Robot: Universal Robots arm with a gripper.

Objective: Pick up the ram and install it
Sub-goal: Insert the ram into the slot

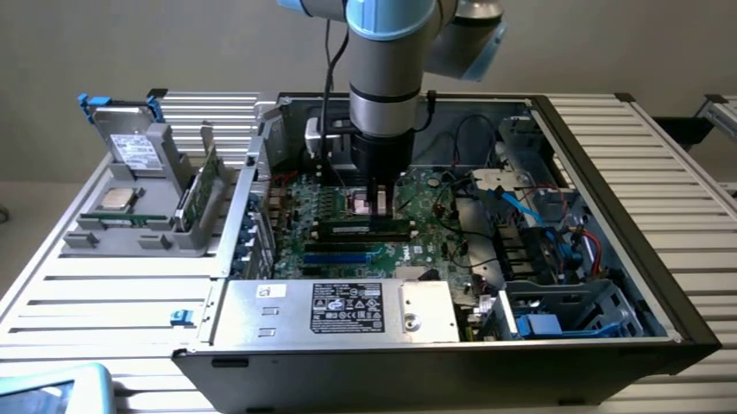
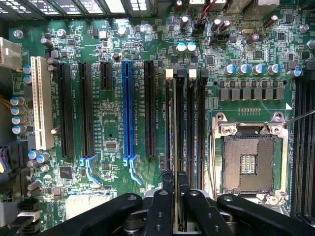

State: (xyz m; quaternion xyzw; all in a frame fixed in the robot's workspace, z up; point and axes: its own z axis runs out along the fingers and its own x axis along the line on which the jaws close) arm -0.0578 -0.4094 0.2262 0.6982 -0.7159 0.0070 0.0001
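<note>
In the exterior view my gripper (image 1: 378, 207) reaches straight down into the open computer case (image 1: 599, 172), over the motherboard's memory slots. The ram (image 1: 362, 229), a long dark-and-green stick, lies level along a slot just under the fingers. From the wrist, the ram (image 2: 174, 123) appears edge-on as a thin strip running along a black memory slot with pale latches at its far end. My gripper (image 2: 176, 178) is shut on the ram, one black finger (image 2: 166, 201) pressing on each side of it. Whether the stick is fully seated I cannot tell.
The CPU socket (image 2: 251, 157) lies beside the memory slots, with a blue slot (image 2: 127, 108) and a white slot (image 2: 39, 103) on the other side. A silver power supply (image 1: 334, 310) sits at the case front. Cables (image 1: 519, 207) crowd the exterior view's right. A grey parts holder (image 1: 150, 207) stands outside.
</note>
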